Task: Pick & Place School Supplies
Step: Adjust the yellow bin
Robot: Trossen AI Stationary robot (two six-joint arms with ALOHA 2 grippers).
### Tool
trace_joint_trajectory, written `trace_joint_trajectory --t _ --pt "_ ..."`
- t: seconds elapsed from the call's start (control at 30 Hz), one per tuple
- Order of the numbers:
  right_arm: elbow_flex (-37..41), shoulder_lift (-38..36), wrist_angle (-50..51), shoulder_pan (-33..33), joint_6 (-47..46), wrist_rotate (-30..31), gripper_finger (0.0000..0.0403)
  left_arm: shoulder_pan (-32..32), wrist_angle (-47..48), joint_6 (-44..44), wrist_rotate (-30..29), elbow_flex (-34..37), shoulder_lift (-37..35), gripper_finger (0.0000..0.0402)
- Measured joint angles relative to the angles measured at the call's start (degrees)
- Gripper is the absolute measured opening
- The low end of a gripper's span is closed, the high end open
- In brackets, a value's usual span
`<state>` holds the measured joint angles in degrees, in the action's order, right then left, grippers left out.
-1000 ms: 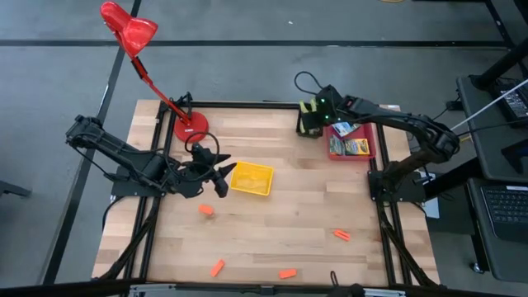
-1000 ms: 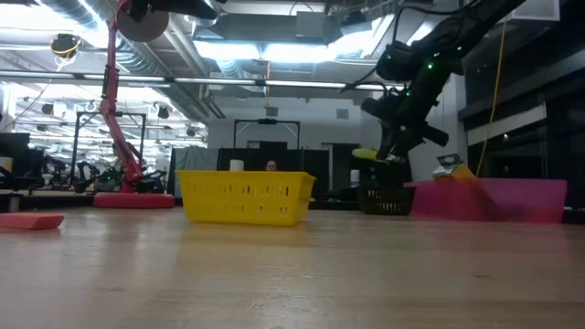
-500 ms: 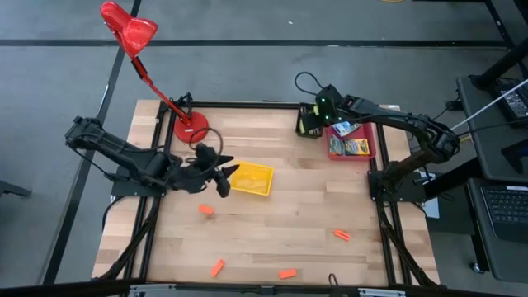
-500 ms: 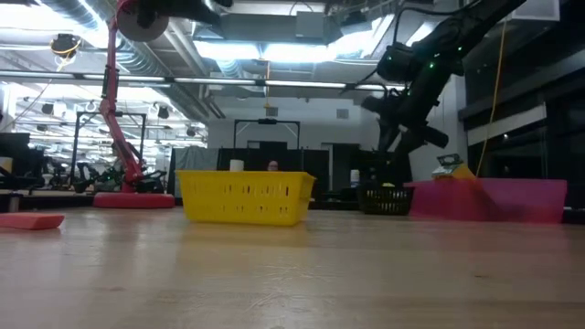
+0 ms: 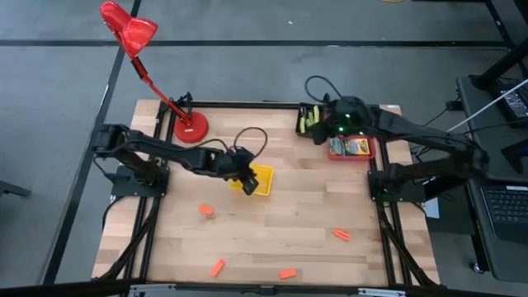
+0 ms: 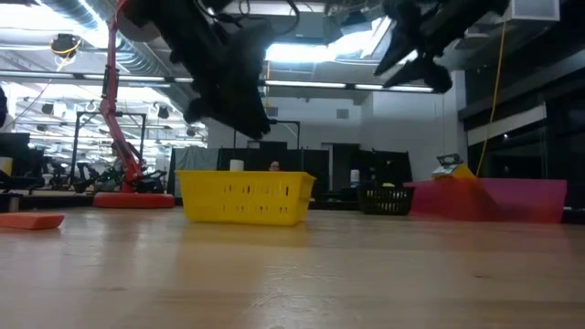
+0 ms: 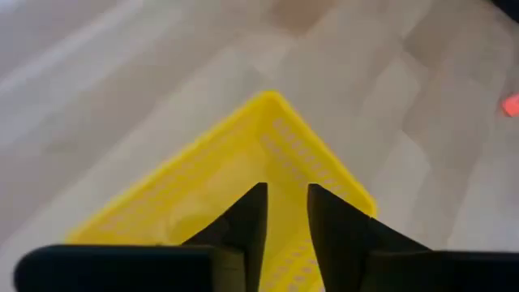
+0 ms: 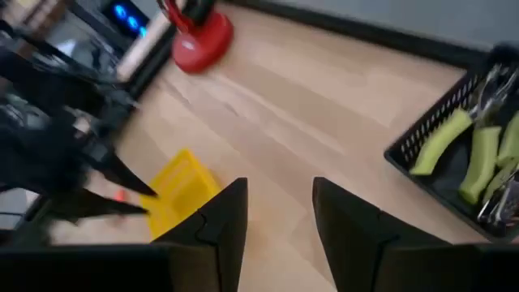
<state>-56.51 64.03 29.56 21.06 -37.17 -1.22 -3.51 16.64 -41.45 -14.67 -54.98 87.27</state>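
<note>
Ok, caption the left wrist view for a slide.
Left hand, fingers slightly apart and holding nothing, hovers above a corner of the yellow basket on the wooden table.

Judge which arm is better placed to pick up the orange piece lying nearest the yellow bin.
Left, probably. The left gripper hangs over the yellow bin, close to that orange piece on the table. The right gripper is at the far side by the black bin, much farther away.

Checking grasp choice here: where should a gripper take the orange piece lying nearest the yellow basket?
Across its short width, from straight above: the orange piece lies flat and alone on bare table, so its upper side is free. Left gripper is nearest, above the yellow basket.
</note>
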Motion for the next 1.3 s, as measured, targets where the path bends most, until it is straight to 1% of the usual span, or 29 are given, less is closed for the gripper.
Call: trace_joint_trajectory --t 0.13,0.3,0.53,0.63,0.77,0.9,1.07,1.3 --pt "0.0 -4.16 0.0 -3.17 -1.37 3.48 0.0145 -0.07 -3.59 0.31 1.57 0.0 3.03 0.0071" --pt "0.0 -7.09 -0.5 -6.3 -2.96 4.03 0.0145 -0.08 -3.79 -1.33 4.09 0.0 6.13 0.0068" --pt "0.0 -8.18 -4.02 -11.1 -4.53 5.15 0.0139 -0.04 -7.1 -2.45 6.03 -0.02 9.83 0.0064" --pt "0.0 -8.18 -5.46 -12.75 -5.56 5.29 0.0132 0.21 -8.79 -2.8 7.86 -0.04 11.5 0.0054" --pt "0.0 -8.18 -6.39 -14.76 -5.9 5.3 0.0123 0.29 -13.38 -3.07 9.27 -0.04 13.45 0.0037" --pt "0.01 -8.18 -6.4 -16.11 -5.9 5.09 0.0116 0.61 -16.22 -4.57 10.57 -0.21 14.98 0.0029" --pt "0.02 -8.18 -6.4 -17.1 -5.86 4.88 0.0114 0.96 -16.85 -3.07 11.11 -3.94 17.28 0.0029" --pt "0.02 -8.34 -6.05 -18.21 -5.86 4.11 0.0114 1.25 -16.52 -1.07 12.78 -11.35 23.14 0.0028"
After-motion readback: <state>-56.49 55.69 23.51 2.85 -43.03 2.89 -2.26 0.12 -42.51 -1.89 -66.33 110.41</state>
